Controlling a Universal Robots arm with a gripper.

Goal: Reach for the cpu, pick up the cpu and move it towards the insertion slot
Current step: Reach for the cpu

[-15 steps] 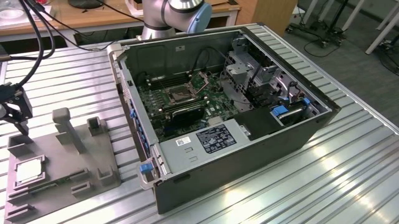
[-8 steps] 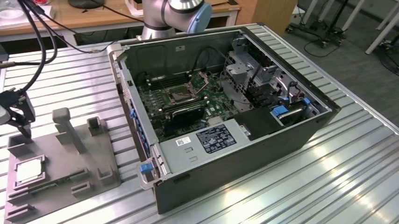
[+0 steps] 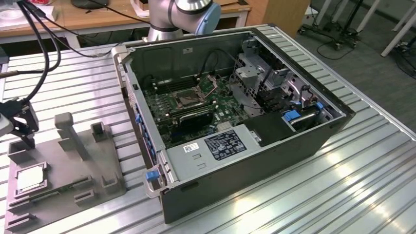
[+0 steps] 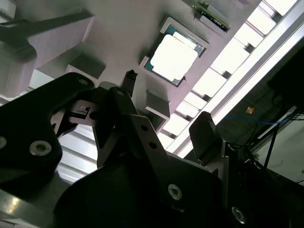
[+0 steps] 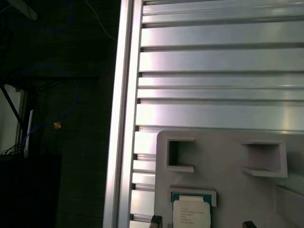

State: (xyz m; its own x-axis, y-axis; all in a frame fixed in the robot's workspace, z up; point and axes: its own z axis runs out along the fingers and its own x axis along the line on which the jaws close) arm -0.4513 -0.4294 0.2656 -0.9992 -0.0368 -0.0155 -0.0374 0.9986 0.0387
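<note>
Okay, gripper (image 3: 25, 136) hovers over the grey fixture plate (image 3: 65, 165) at the bench (image 3: 338, 195) corner on the exterior view's left; jaws spread wide, nothing in them; cpu (image 3: 29, 178) lies flat in its square recess in the plate, close to the bench edge, untouched; in both wrist views it sits below and ahead of the jaws, not yet between them. Risks as I judge them: chip is thin and its sides sit low in the recess, so there is little edge to grip; an off-centre descent would put a finger on the recess lip or on the metal face (image 4: 173, 57) instead of beside it; a one-sided squeeze could tilt or pop the chip out; a weak pinch could drop it off the bench edge, which is just beside the plate (image 5: 223, 156). Upright post (image 3: 68, 129) on the plate stands near the gripper; could snag on lift. Insertion slot (image 3: 188, 101) is well apart, inside the open computer case (image 3: 247, 165) mid-bench; carrying low risks clipping the case wall; bracket and boards crowd the socket. Surface: ribbed aluminium slats, strong glare, grooves a small chip could lodge in. Room: wooden desk (image 3: 97, 17) beyond the far bench edge; black cables (image 3: 48, 44) hang on the exterior view's left above the gripper; grey floor (image 3: 364, 53) with wheeled stands (image 3: 331, 34) on the exterior view's right.
</note>
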